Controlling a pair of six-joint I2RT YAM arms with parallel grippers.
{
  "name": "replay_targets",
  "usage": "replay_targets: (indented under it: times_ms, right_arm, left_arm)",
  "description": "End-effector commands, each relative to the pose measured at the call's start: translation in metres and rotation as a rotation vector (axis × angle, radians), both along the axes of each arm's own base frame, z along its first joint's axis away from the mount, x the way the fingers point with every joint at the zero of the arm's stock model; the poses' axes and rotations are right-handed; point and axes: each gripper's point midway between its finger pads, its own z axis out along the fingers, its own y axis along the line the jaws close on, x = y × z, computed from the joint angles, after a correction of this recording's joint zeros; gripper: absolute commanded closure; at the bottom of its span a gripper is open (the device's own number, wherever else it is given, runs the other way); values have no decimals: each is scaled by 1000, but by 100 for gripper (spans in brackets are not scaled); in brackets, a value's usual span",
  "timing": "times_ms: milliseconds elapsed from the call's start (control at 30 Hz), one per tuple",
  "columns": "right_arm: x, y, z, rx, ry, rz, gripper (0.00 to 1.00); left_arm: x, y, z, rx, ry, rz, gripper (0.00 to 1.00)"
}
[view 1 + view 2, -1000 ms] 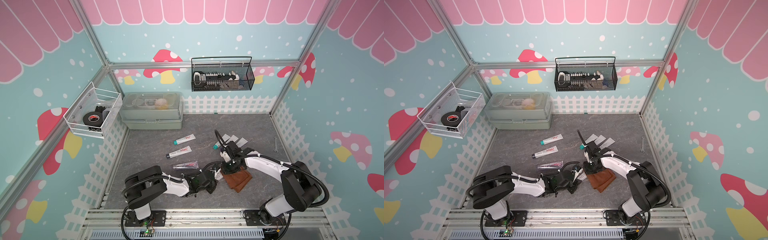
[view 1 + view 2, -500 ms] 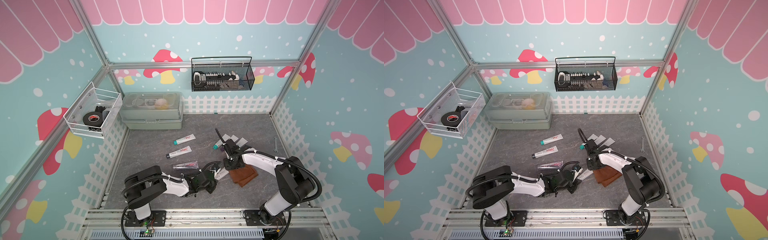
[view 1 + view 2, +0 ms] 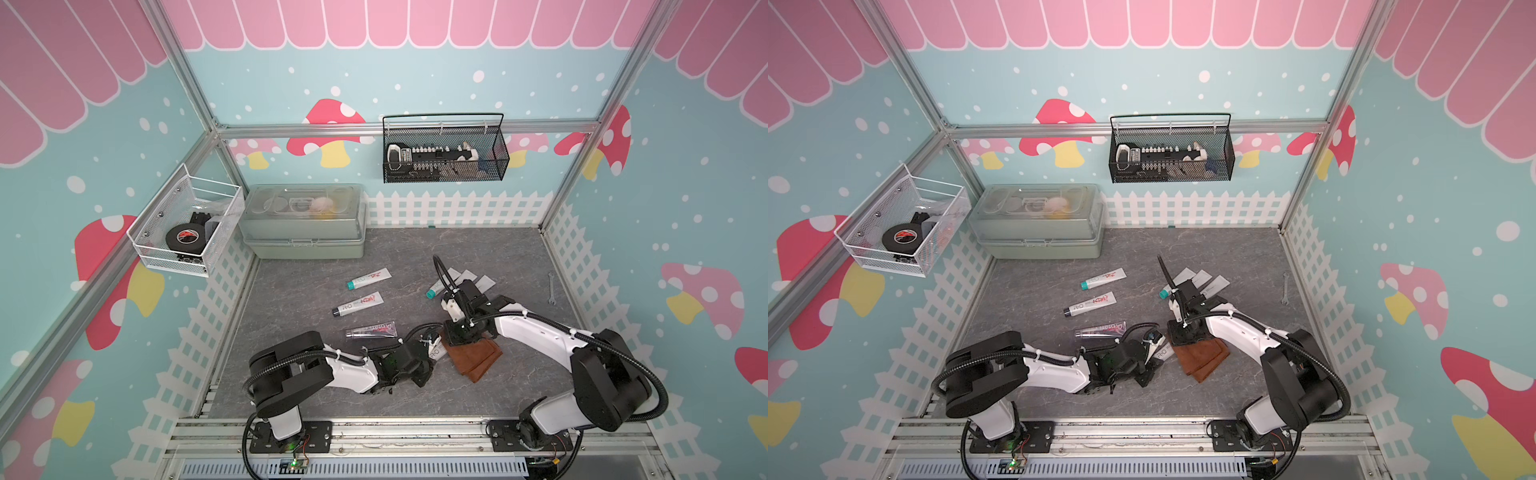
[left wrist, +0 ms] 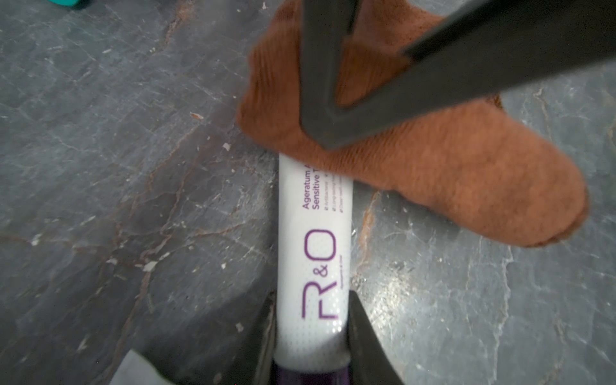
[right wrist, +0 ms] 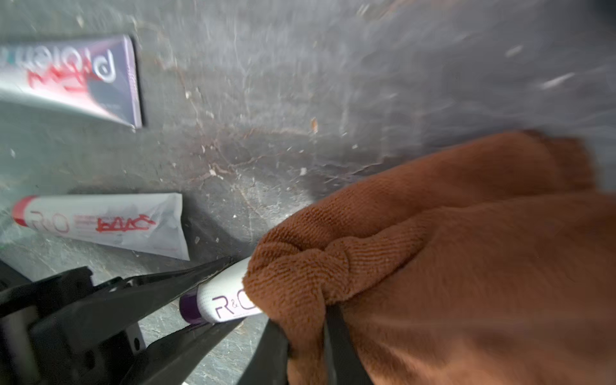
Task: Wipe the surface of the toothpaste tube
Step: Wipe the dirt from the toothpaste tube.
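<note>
A white R&O toothpaste tube (image 4: 313, 266) with a purple cap lies low over the grey floor, and my left gripper (image 4: 312, 313) is shut on its cap end. Both top views show this tube (image 3: 436, 353) (image 3: 1163, 354) between the two arms. My right gripper (image 5: 305, 333) is shut on a folded brown cloth (image 5: 466, 266), which lies over the far part of the tube (image 5: 223, 300). In the left wrist view the cloth (image 4: 433, 173) hides the tube's tail. The top views show the cloth (image 3: 473, 357) (image 3: 1202, 357) under the right gripper (image 3: 455, 336).
Three other tubes (image 3: 369, 278) (image 3: 357, 304) (image 3: 371, 330) lie left of centre, and a teal-capped tube (image 3: 434, 289) with sachets (image 3: 469, 278) lies behind the right wrist. A wrench (image 3: 551, 289) lies at the right fence. A green lidded box (image 3: 305, 220) stands at the back left.
My right gripper slid the cloth a little away from the left gripper along the tube, then back toward it. The left arm holds still.
</note>
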Motion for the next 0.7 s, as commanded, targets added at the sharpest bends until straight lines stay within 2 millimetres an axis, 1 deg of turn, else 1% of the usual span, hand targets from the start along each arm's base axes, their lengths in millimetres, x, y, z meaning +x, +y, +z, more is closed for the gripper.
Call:
replay_targets:
  times_ms: [0, 100, 200, 267, 400, 567, 633, 667]
  right_arm:
    - [-9, -7, -27, -68, 71, 9, 86]
    - [-2, -38, -40, -267, 55, -21, 87]
    - [11, -65, -40, -424, 20, -57, 86]
    - [17, -76, -40, -484, 13, -77, 86]
    - [26, -89, -45, -508, 29, -111, 86]
    - [33, -91, -53, -474, 43, -140, 86]
    - [35, -93, -49, -457, 37, -156, 86]
    - [37, -93, -43, -438, 26, -163, 86]
  left_arm:
    - [0, 11, -17, 51, 35, 28, 82]
    - [0, 12, -16, 51, 32, 31, 82]
    - [1, 14, -13, 47, 25, 37, 82]
    - [0, 16, -13, 46, 23, 40, 82]
    - [0, 19, -12, 41, 18, 48, 82]
    - [0, 19, -13, 41, 19, 46, 82]
    - [0, 19, -14, 42, 23, 47, 82]
    - [0, 19, -14, 42, 23, 44, 82]
